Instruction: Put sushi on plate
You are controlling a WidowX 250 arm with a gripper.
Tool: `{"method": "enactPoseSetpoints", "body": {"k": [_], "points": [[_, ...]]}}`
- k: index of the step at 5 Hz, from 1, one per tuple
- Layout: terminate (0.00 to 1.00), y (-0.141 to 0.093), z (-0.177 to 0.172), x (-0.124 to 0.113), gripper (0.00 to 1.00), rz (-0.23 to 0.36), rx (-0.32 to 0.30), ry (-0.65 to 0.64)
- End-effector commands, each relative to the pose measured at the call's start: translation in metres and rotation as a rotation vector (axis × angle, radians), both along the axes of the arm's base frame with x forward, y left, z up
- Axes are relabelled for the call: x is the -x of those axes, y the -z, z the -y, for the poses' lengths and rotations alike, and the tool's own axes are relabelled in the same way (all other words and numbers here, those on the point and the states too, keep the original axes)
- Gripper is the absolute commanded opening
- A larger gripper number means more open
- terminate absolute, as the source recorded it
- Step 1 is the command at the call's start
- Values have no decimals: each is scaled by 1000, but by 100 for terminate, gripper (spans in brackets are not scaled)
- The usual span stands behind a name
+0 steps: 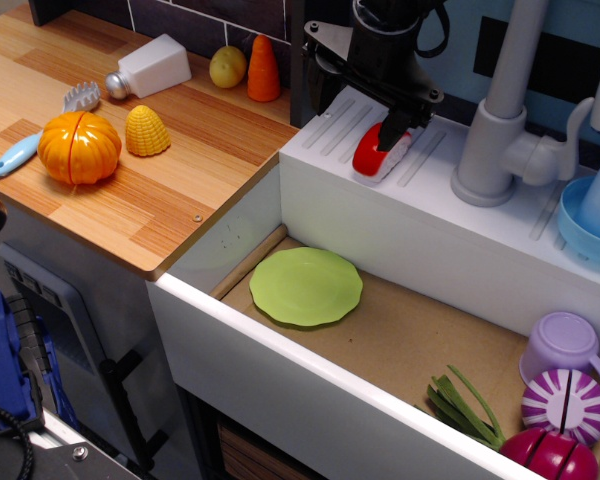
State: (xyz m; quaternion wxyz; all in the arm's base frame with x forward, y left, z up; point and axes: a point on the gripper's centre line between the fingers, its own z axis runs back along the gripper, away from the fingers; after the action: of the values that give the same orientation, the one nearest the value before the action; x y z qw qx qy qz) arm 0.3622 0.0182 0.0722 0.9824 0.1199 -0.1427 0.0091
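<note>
The black tool [388,135] pinches the sushi [378,155] on the ridged white ledge behind the sink. The green plate [306,286] lies well below on the sink's brown floor [400,340], apart from a purple cup [565,345].

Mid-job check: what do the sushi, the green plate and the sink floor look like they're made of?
The sushi: glossy red top on a white ridged base, probably hard toy plastic. The plate: smooth lime green with an even sheen and a scalloped rim, likely moulded plastic. The sink floor: matte brown and flat, looks like fibreboard or cardboard; I can't say which.
</note>
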Motion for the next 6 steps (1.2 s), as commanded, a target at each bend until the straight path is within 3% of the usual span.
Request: {"method": "enactPoseSetpoints", "body": {"k": [1,3,6], "points": [[0,0,0,0,100,0,0,0],[0,8,0,-22,100,79,5,69],[0,19,-11,-43,100,106,26,133]]}}
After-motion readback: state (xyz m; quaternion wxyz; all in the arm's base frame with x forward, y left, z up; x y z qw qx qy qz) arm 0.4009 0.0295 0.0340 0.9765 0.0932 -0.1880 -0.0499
